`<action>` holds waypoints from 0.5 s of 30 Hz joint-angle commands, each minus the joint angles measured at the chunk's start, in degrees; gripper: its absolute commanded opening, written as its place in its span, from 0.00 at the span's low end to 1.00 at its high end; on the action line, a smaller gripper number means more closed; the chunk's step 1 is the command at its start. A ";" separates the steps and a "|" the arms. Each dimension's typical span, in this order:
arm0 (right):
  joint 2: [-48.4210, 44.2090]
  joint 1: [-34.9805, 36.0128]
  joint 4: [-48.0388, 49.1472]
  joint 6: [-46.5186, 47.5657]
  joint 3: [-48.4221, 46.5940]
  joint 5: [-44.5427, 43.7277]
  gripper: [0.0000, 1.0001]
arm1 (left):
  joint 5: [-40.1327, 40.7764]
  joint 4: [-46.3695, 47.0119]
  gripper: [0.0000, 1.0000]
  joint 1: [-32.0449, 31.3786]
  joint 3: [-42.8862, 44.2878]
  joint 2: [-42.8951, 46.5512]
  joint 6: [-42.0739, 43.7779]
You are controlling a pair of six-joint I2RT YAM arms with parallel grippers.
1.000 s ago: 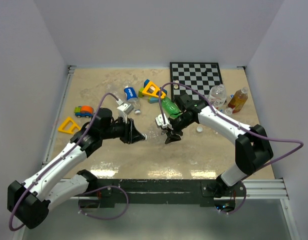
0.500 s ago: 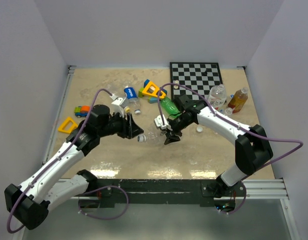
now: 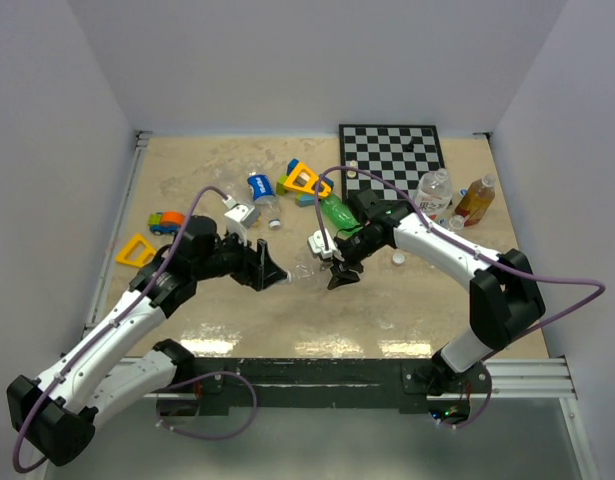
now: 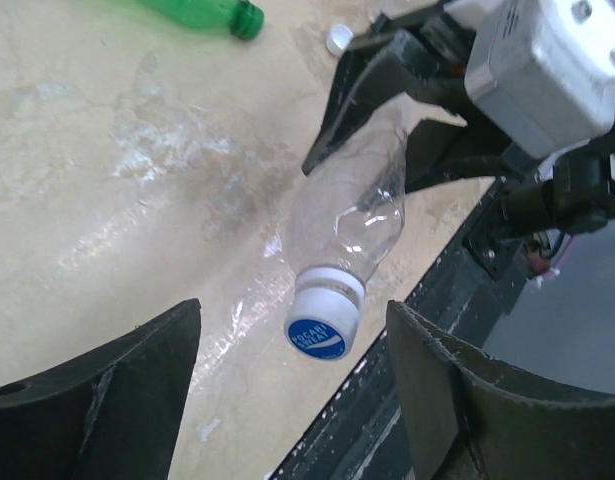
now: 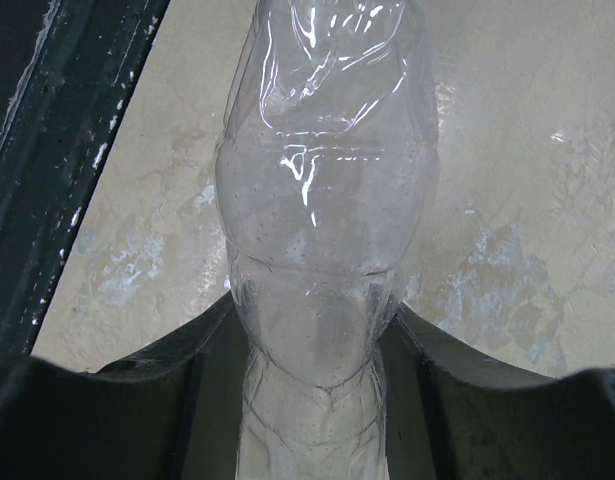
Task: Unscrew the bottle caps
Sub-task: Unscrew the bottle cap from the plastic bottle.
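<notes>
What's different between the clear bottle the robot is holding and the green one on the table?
The clear bottle is see-through; the green bottle is bright green. The right hand grips the clear bottle; the green bottle lies free on the table. The clear bottle's cap is white with a blue top; the green bottle's end is green. Both lie sideways.

In the right wrist view the clear, crumpled plastic bottle [image 5: 327,200] runs off the top edge, so its cap end is cut off. In the left wrist view its base is hidden behind the right gripper [image 4: 367,160]; beyond the bottle, a green plastic bottle [image 4: 202,12] is cropped by the top edge.
</notes>
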State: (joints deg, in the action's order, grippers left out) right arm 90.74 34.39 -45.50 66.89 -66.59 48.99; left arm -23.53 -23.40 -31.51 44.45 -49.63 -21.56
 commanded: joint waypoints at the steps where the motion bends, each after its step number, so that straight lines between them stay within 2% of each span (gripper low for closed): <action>1: 0.14 0.06 0.23 -0.27 -1.44 1.37 0.07 | -8.19 2.04 0.79 0.31 -2.26 -0.47 1.87; 5: 0.05 0.15 0.23 -0.27 -1.35 1.46 0.07 | -10.30 2.39 0.74 0.31 -3.05 -2.66 1.96; 11: 0.05 0.15 0.23 -0.27 -1.44 1.37 0.07 | -11.98 4.59 0.56 0.39 -3.49 -3.55 1.00; 15: 0.14 0.15 0.23 -0.27 -1.44 1.37 0.07 | -11.72 4.76 0.55 0.39 -3.49 -3.20 0.73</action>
State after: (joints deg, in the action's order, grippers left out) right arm 90.74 34.39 -45.47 66.92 -66.59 48.97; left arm -33.61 -21.37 -31.51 41.28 -53.28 -20.40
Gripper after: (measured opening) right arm 0.492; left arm 0.555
